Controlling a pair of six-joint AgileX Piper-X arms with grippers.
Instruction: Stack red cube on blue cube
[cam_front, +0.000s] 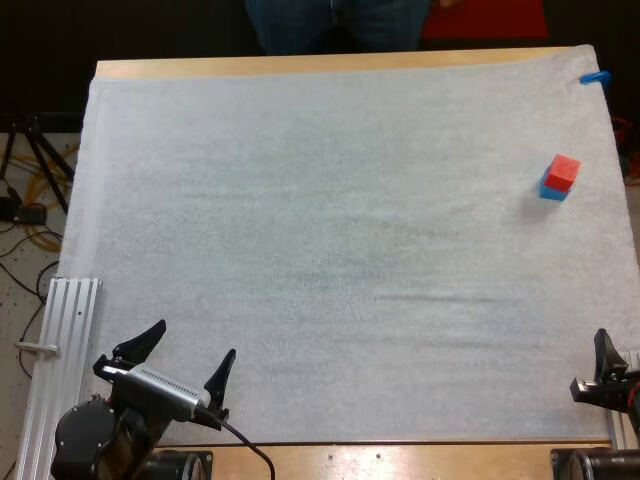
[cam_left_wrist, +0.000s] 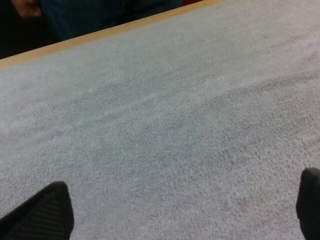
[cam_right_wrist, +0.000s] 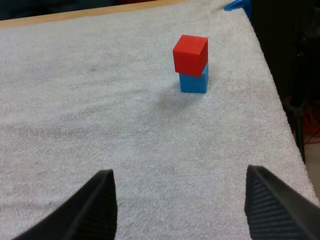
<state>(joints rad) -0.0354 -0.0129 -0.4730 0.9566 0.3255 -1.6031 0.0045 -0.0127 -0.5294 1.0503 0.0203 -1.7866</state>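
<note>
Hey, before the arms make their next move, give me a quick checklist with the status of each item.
1. Red cube resting on blue cube: ok.
2. Red cube square on it: not ok, slight overhang.
3. Left gripper open and empty: ok.
4. Right gripper open, clear of both cubes: ok.
5. Person beyond the far edge, off the mat: ok.

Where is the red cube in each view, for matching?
High view: red cube on the blue cube, near the far right edge of the mat.
Left wrist view: faces the mat and the table's wooden far edge, away from the cubes.
Right wrist view: atop the blue cube, ahead of the right gripper.
Shared landmark: the wooden far edge.
</note>
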